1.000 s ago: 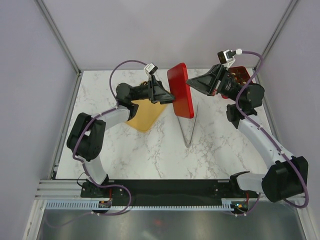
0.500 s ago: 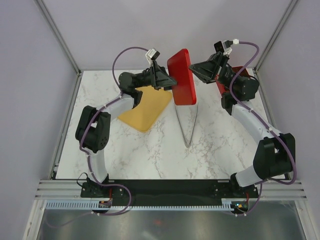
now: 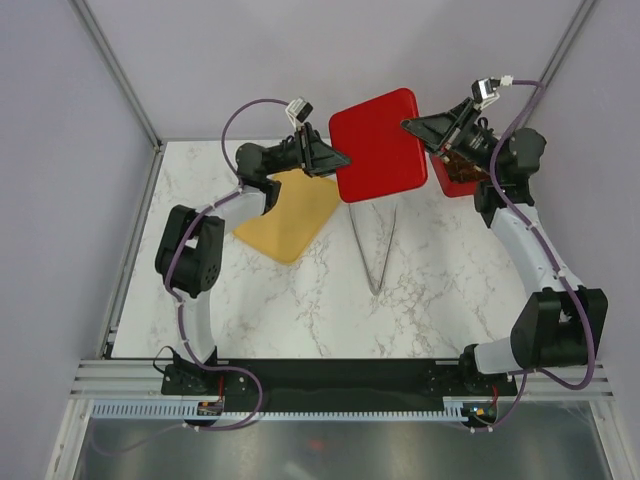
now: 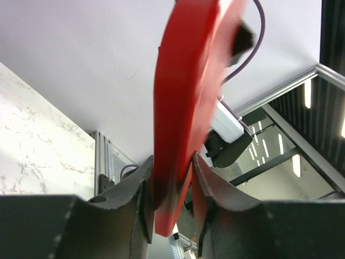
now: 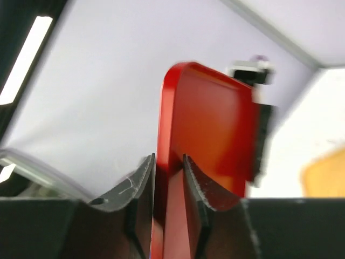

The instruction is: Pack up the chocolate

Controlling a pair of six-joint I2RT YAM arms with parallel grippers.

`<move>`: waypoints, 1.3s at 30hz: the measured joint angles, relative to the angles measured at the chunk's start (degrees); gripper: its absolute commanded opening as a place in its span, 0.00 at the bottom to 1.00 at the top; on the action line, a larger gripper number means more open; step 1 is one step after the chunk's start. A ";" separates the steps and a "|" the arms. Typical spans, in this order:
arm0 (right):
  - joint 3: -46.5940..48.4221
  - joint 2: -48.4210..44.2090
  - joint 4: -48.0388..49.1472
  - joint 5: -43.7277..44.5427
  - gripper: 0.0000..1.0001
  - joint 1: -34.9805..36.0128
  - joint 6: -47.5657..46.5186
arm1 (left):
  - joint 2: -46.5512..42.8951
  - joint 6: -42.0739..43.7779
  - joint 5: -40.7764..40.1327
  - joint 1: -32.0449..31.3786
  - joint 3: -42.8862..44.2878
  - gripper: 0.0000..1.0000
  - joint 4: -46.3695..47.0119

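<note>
Lid (image 3: 378, 140) hangs in the air between your two arms. Your left gripper (image 3: 345, 163) is clamped on its left side and your right gripper (image 3: 408, 125) pinches its right side. Chocolate (image 3: 457, 166) sits in the box (image 3: 446, 187) beneath your right gripper, mostly hidden.

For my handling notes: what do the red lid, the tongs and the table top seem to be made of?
Red lid: probably moulded plastic, smooth and semi-gloss; even colour, rounded corners.
Tongs: likely steel; thin, silvery, reflective.
Table top: marble-look, white with grey veins; stone or laminate, cannot tell.
</note>
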 measured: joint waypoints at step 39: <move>-9.33 -2.71 -36.74 -1.75 0.00 -5.01 -35.28 | 5.49 -3.04 -2.91 10.01 -11.34 0.75 -0.09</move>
